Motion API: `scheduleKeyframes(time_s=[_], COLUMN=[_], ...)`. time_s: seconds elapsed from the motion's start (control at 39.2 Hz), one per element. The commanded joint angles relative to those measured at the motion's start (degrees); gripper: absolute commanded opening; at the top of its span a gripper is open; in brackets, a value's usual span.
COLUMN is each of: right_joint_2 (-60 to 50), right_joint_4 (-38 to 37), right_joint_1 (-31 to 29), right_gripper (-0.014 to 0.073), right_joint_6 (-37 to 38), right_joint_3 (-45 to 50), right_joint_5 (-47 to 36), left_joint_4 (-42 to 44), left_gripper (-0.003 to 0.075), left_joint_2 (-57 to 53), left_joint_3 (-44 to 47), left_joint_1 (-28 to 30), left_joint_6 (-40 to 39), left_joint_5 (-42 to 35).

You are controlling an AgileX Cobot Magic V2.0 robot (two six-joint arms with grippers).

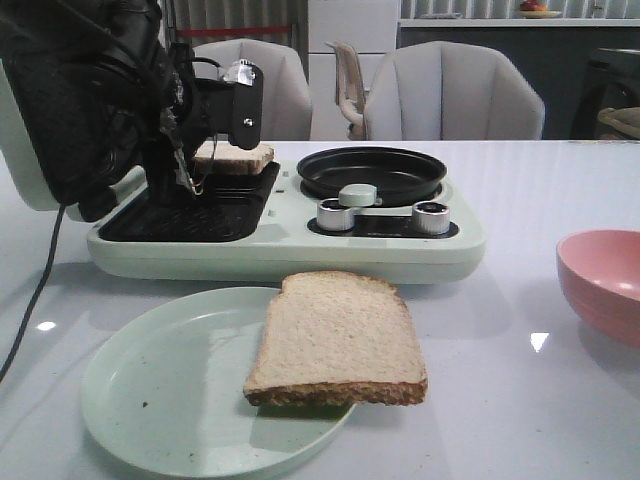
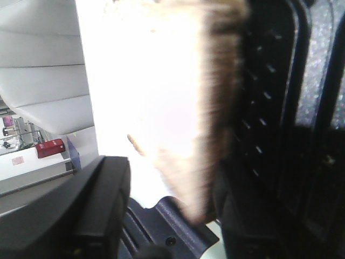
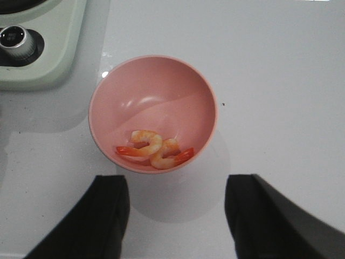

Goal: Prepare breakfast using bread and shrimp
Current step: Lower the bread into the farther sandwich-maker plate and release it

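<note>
One bread slice (image 1: 335, 340) lies on the pale green plate (image 1: 150, 400) at the front. A second slice (image 1: 237, 157) is at the back of the black grill plate (image 1: 180, 220), right beside my left gripper (image 1: 190, 178). In the left wrist view this slice (image 2: 210, 124) is blurred and sits between the jaws of the left gripper (image 2: 172, 178), which stand wide apart. It rests on the grill. My right gripper (image 3: 175, 186) is open above the table, just short of the pink bowl (image 3: 153, 91), which holds two orange-pink shrimp (image 3: 153, 149).
The pale green breakfast machine (image 1: 300, 255) has a round black pan (image 1: 372, 172) and two silver knobs (image 1: 338, 214) on its right half. Its raised lid (image 1: 20, 150) stands at the left. The pink bowl (image 1: 600, 285) is at the right edge. Chairs stand behind the table.
</note>
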Motion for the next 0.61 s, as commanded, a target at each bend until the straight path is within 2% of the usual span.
scheduleKeyframes(time_s=[0.0,0.18,0.33,0.41,0.59], right_joint_2=[-0.1,-0.1,-0.1,-0.1,-0.1], right_joint_4=[-0.5,-0.5,-0.5,-0.5,-0.5], right_joint_1=[-0.5,-0.5,-0.5,-0.5,-0.5], right_gripper=[0.0505,0.0505,0.0505,0.0505,0.0505], right_joint_6=[-0.1,-0.1,-0.1,-0.1,-0.1], right_joint_3=[-2.0,-2.0,-2.0,-2.0,-2.0], right_joint_5=[-3.6,-3.6,-3.6,-3.6,-3.6], left_joint_4=[-3.0,-9.2,-18.9,-22.9,-32.3], left_gripper=[0.0447,0.0447,0.0447,0.0447,0.0447], left_joint_2=[-4.3,-7.8,-14.6,-18.2,-25.9], left_joint_3=[-1.7,-0.8,1.3,2.4,3.0], left_joint_1=[0.1,0.1,0.0,-0.7,-4.5], left_joint_6=[-0.6,-0.6,-0.6,0.1,1.6], left_joint_5=[1.5,1.8,3.5,6.4,22.0])
